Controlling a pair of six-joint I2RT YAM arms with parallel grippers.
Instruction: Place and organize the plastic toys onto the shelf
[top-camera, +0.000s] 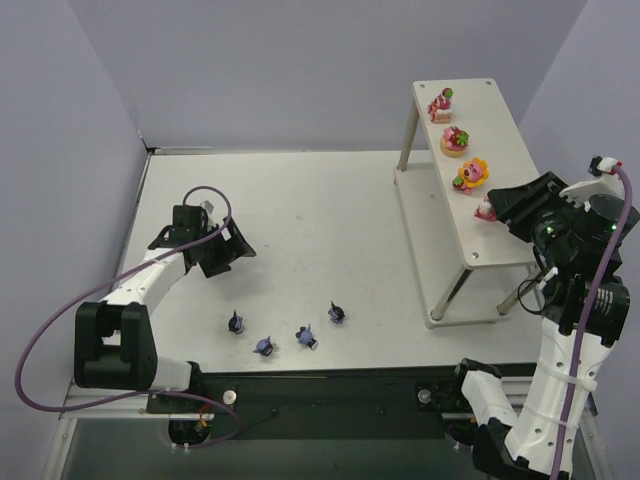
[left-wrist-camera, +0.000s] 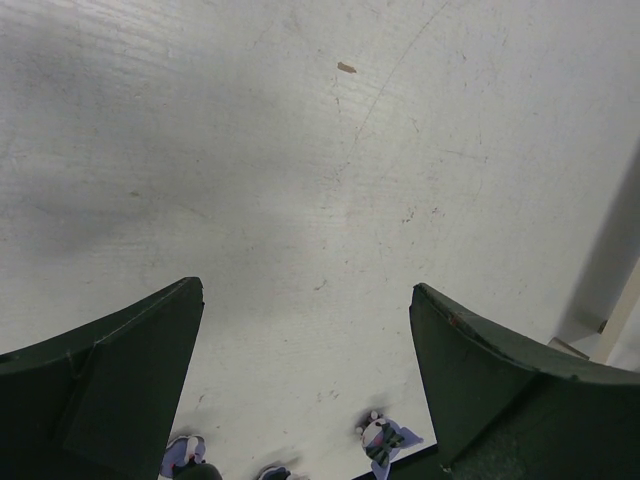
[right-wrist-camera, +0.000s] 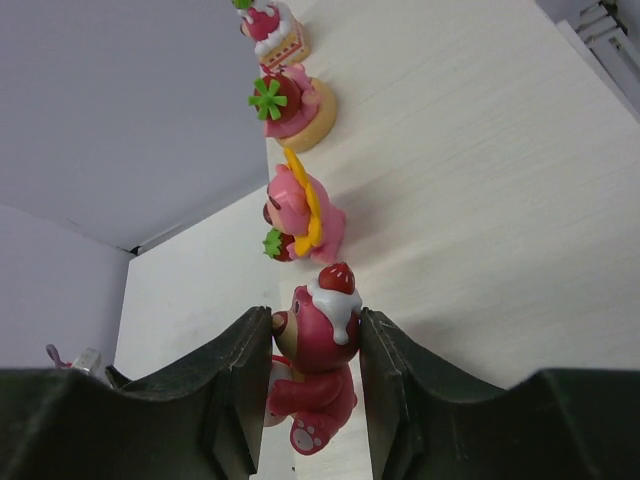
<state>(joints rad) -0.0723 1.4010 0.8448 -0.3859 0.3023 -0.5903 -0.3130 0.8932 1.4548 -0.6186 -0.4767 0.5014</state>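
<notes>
**A:** While the right gripper (top-camera: 494, 208) sits at the near end of the shelf (top-camera: 495, 120), which step is this, seen from above?

**B:** I'd judge it's setting down the last bright one. Three pink toys (top-camera: 455, 140) stand in a row along the top board, at 2 o'clock on the table (top-camera: 330, 210). The fourth pink toy (top-camera: 485, 209) is at the 6 o'clock end of that row, between the jaws. Four dark toys (top-camera: 306, 338) wait on the tabletop at 6 o'clock, well apart from the shelf. The left gripper (top-camera: 228, 258) hovers at 9 o'clock, holding nothing.

**A:** And the left wrist view?

**B:** Its fingers (left-wrist-camera: 120, 380) stand wide apart over bare table, and bits of the dark toys show at 6 o'clock. The surface is white with fine scratches and a small brown fleck (left-wrist-camera: 346, 68) at 12 o'clock.

**A:** And the right wrist?

**B:** Both pads (right-wrist-camera: 240, 400) sit narrow against the fourth pink toy's sides, so it is gripped. I cannot tell whether its base rests on the board. The neighbour at 12 o'clock is just beside it.

I think the next move is to settle it, open gently and draw back without brushing that neighbour. After that the dark toys need fetching. A plain lilac-grey wall (right-wrist-camera: 120, 100) closes the room at 10 o'clock.
</notes>
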